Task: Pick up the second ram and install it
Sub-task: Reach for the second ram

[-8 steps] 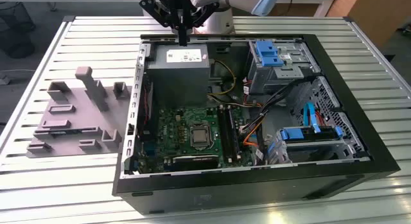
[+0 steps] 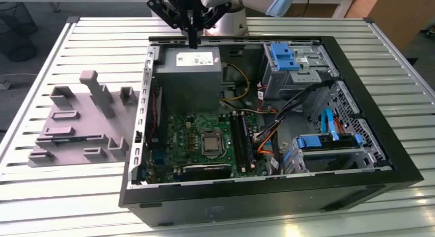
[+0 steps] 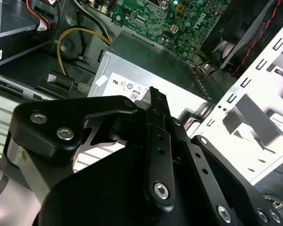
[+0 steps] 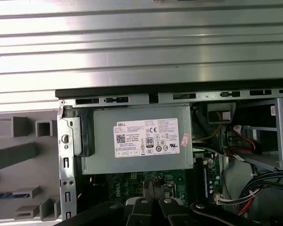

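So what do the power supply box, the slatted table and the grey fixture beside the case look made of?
Power supply box: sheet metal, dull grey, judging by its folded edges and stuck-on label. Table: probably aluminium, bright ribbed slats that glare under the light. Grey fixture: likely plastic, matte and even in colour, with blocky moulded or printed shapes.
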### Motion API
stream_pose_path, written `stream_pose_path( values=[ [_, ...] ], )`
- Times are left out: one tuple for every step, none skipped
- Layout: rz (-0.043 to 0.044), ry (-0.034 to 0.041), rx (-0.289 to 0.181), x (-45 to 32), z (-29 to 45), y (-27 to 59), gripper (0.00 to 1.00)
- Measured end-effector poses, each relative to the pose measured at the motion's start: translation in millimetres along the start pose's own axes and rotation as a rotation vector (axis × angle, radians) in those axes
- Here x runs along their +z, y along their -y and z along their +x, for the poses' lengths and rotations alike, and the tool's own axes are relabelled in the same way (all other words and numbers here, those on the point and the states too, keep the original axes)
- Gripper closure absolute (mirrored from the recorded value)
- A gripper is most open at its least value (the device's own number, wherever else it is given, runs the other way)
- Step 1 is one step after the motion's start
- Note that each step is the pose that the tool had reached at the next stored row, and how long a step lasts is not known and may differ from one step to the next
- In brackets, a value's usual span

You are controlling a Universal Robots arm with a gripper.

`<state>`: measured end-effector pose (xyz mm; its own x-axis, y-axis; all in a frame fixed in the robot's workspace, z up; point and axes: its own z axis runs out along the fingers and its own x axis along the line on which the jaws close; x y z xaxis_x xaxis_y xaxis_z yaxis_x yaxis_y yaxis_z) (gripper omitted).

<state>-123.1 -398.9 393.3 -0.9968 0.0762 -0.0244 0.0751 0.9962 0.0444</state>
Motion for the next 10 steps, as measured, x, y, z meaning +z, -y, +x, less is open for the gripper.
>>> stream_pose_path(
  values=[
    [0.0, 0.0, 0.0, 0.0, 0.6, 0.1, 0.89],
    [0.0, 0.0001, 0.0, 0.0, 1.3, 0.1, 0.89],
    [-0.0001, 0.0001, 0.0, 0.0, 2.0, 0.1, 0.89],
    [0.0, 0.0, 0.0, -0.1, 2.7, 0.2, 0.89],
    [0.0, 0.0, 0.0, -0.1, 3.5, 0.3, 0.89],
    [0.0, 0.0, 0.0, -0.1, 4.3, 0.3, 0.89],
    [0.0, 0.0, 0.0, -0.1, 5.1, 0.4, 0.89],
    [0.0, 0.0001, 0.0, -0.1, 5.9, 0.5, 0.89],
    [0.0001, 0.0, 0.0, -0.1, 6.7, 0.5, 0.89],
    [0.0001, 0.0, 0.0, -0.1, 7.6, 0.6, 0.89]
  ],
)
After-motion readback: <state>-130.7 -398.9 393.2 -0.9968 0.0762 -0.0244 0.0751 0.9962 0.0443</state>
